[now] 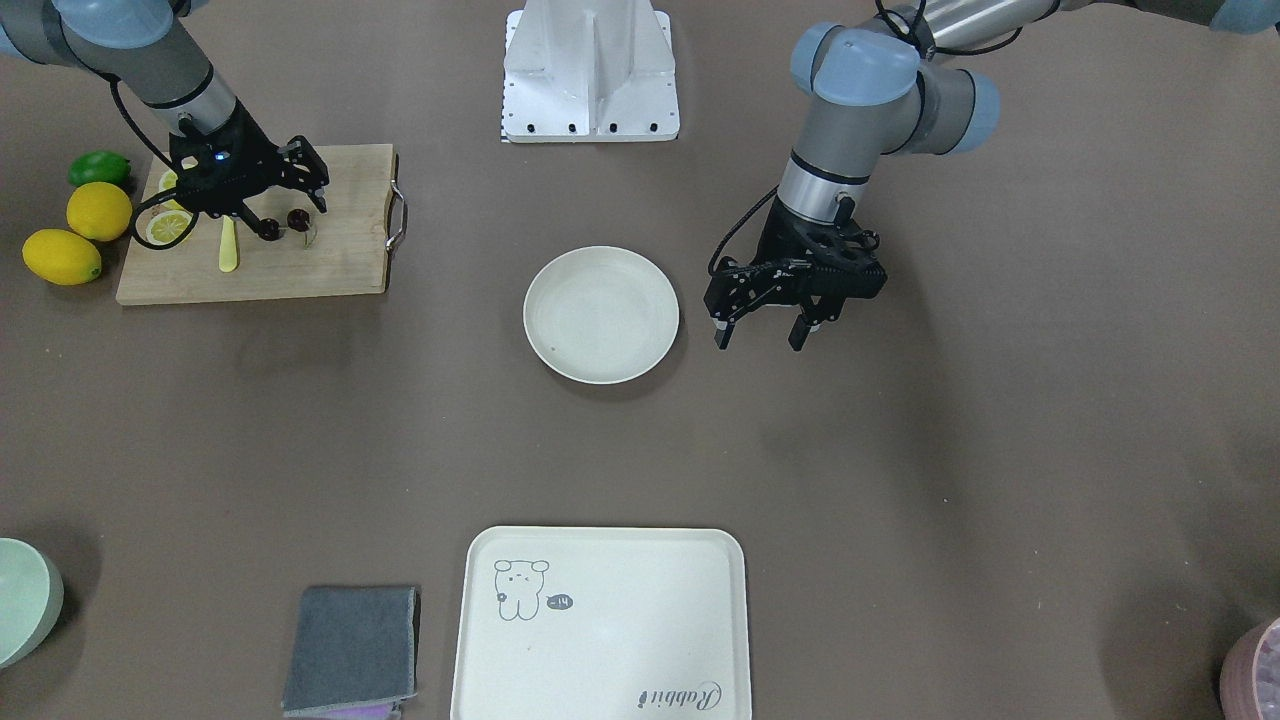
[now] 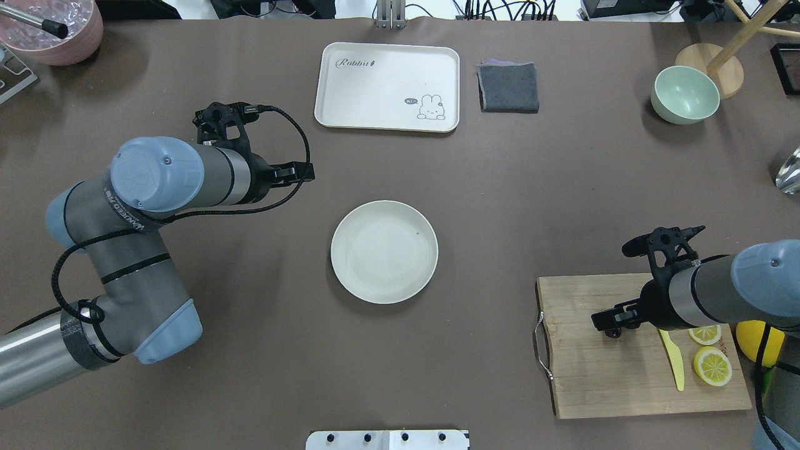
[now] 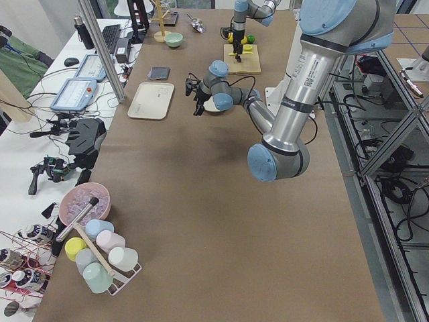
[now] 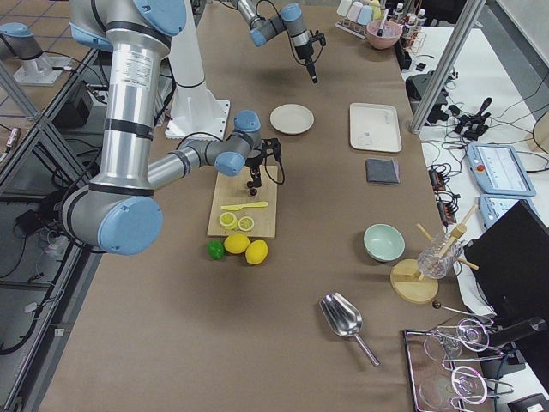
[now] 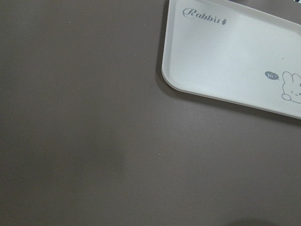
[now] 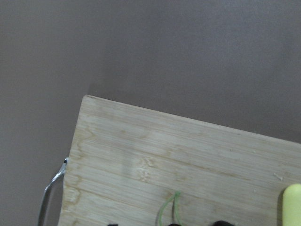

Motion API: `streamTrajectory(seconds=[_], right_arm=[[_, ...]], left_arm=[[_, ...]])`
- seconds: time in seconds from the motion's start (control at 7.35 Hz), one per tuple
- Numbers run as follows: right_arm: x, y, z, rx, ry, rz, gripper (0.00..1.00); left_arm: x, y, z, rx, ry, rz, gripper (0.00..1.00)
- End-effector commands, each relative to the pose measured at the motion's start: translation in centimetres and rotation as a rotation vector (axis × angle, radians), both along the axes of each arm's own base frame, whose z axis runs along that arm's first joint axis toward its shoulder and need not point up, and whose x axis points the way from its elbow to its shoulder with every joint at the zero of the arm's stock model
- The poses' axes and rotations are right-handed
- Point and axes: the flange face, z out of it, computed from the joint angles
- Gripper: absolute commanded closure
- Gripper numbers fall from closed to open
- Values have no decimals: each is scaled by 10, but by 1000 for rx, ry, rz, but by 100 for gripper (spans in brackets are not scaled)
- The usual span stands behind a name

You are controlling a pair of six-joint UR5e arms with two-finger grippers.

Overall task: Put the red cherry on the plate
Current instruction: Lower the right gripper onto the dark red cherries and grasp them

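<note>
The red cherry (image 1: 297,218), a dark pair with a thin green stem (image 6: 170,207), lies on the wooden cutting board (image 1: 330,265). My right gripper (image 1: 293,212) points down over it and is open, one finger on each side of the pair. The round off-white plate (image 1: 600,315) sits bare in the middle of the table (image 2: 384,252), well away from the board. My left gripper (image 1: 759,338) hovers open and holds nothing just beside the plate's rim. The left wrist view shows only brown table and a corner of the tray.
Lemon slices (image 1: 168,228) and a yellow knife (image 1: 229,245) share the board. Two lemons (image 1: 98,210) and a lime (image 1: 99,167) lie beside it. A cream tray (image 1: 600,625), grey cloth (image 1: 352,650) and pale green bowl (image 1: 25,600) stand along the far side.
</note>
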Motion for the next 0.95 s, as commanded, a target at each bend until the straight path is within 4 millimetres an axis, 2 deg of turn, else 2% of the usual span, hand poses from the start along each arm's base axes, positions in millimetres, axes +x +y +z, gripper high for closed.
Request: streamTrajectory(seconds=[0.0,0.68,0.82], right_arm=[[-6,6,3,-7,6,-11,31],[-17,9,18,-21,33,-16,31],[-18,9,19,-23,33,-17,42]], left_arm=[[-2,-2,0,0,0,-4,2],[-5,-5,1,-2,-2,-10,2],[-7,-7,1,-2,-2,-15,2]])
